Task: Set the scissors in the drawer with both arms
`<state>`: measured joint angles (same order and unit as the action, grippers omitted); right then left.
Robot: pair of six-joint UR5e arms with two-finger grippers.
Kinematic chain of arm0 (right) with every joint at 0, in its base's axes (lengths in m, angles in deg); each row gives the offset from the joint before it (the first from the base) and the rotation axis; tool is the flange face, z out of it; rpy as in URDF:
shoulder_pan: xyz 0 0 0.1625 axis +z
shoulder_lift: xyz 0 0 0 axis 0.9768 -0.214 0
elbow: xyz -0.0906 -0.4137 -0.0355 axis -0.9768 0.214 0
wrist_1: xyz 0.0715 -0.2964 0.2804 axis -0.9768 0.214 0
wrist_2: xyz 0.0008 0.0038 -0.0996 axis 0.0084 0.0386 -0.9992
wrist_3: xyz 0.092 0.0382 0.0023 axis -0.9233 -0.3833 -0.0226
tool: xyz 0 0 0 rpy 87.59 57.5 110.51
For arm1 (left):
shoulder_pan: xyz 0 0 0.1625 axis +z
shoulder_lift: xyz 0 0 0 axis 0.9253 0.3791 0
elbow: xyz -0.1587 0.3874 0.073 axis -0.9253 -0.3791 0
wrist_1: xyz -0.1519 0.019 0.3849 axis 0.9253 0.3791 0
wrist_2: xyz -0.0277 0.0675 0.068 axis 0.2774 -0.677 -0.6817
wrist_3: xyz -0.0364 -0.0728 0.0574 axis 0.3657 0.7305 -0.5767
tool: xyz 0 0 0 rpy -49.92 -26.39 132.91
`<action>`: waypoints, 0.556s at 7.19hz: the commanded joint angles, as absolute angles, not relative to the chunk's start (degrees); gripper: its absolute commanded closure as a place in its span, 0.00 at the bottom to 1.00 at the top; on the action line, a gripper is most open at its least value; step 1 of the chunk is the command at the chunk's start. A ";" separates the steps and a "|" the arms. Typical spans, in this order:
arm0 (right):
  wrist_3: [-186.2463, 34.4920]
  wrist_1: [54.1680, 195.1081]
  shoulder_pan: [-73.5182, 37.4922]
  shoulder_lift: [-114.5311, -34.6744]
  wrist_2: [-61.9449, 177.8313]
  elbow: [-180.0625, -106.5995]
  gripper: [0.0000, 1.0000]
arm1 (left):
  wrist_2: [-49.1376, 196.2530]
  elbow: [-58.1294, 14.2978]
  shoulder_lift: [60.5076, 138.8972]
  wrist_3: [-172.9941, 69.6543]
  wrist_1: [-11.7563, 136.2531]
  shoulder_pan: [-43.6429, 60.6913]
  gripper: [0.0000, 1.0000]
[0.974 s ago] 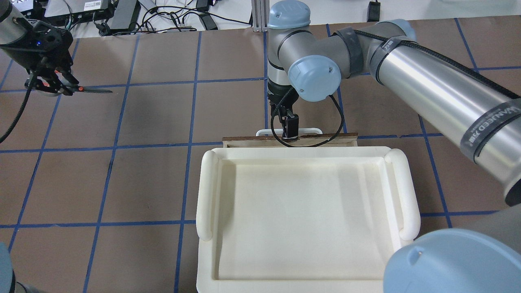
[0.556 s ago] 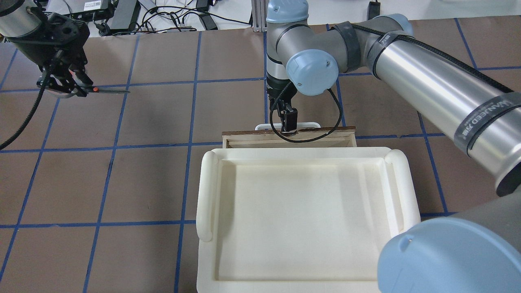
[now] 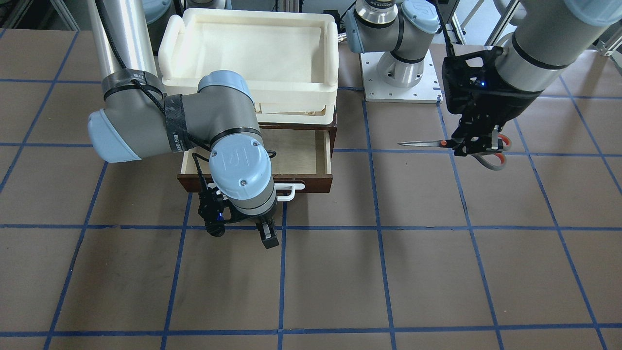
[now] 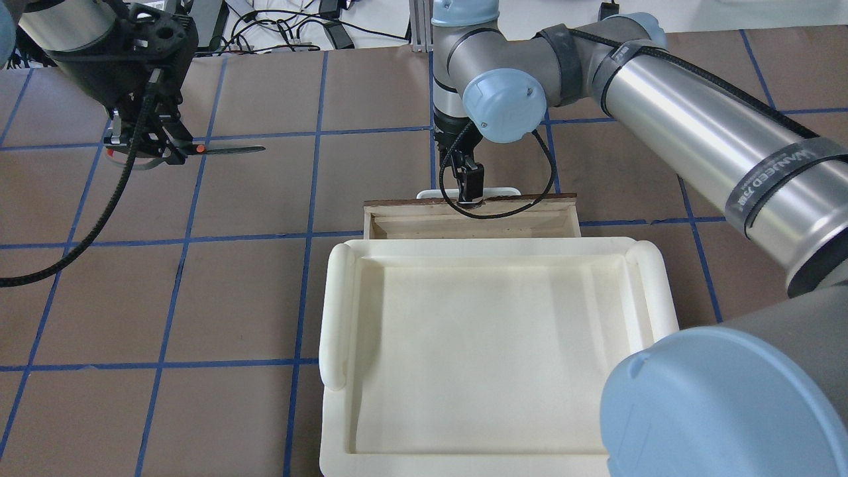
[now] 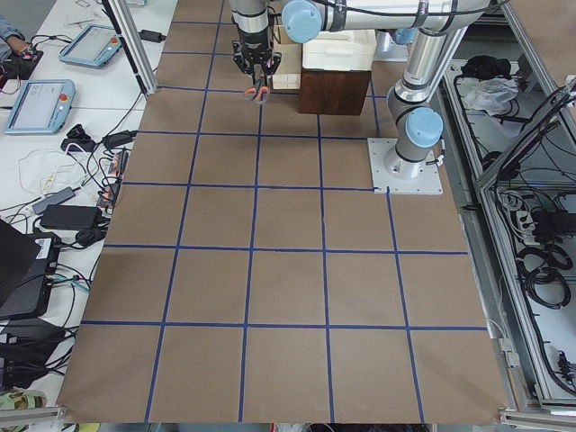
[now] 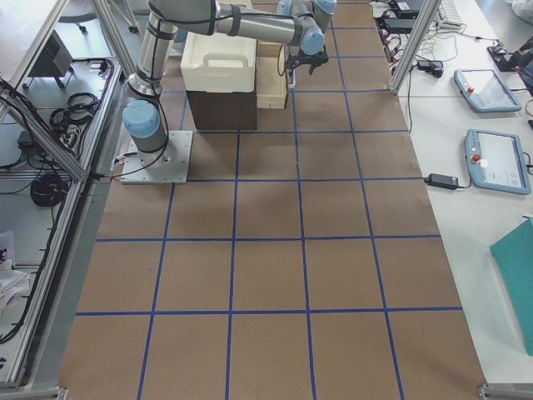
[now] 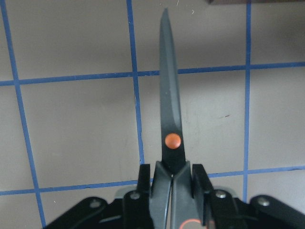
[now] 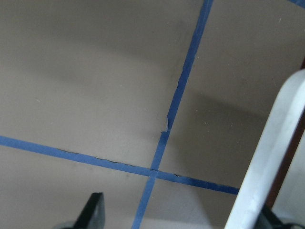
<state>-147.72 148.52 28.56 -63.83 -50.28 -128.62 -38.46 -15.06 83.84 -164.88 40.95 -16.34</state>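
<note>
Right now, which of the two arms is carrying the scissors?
The left arm: its jaws are shut on the scissors. The right arm is at the white handle of the drawer.

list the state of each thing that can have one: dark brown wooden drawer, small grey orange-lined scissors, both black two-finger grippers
dark brown wooden drawer: open, the visible part of its pale floor bare
small grey orange-lined scissors: blades closed, held level off the table
left gripper: shut on the scissors, just behind the orange pivot
right gripper: open, at the drawer's white bar handle
</note>
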 commanded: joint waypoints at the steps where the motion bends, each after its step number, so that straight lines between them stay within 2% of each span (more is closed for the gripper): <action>1: -147.62 148.53 27.66 -63.24 -50.42 -127.42 0.00 | -37.72 -15.06 82.57 -160.11 41.86 -19.20 1.00; 4: -146.48 148.53 27.12 -62.89 -51.48 -127.42 0.00 | -37.98 -14.97 82.39 -158.33 41.77 -22.02 1.00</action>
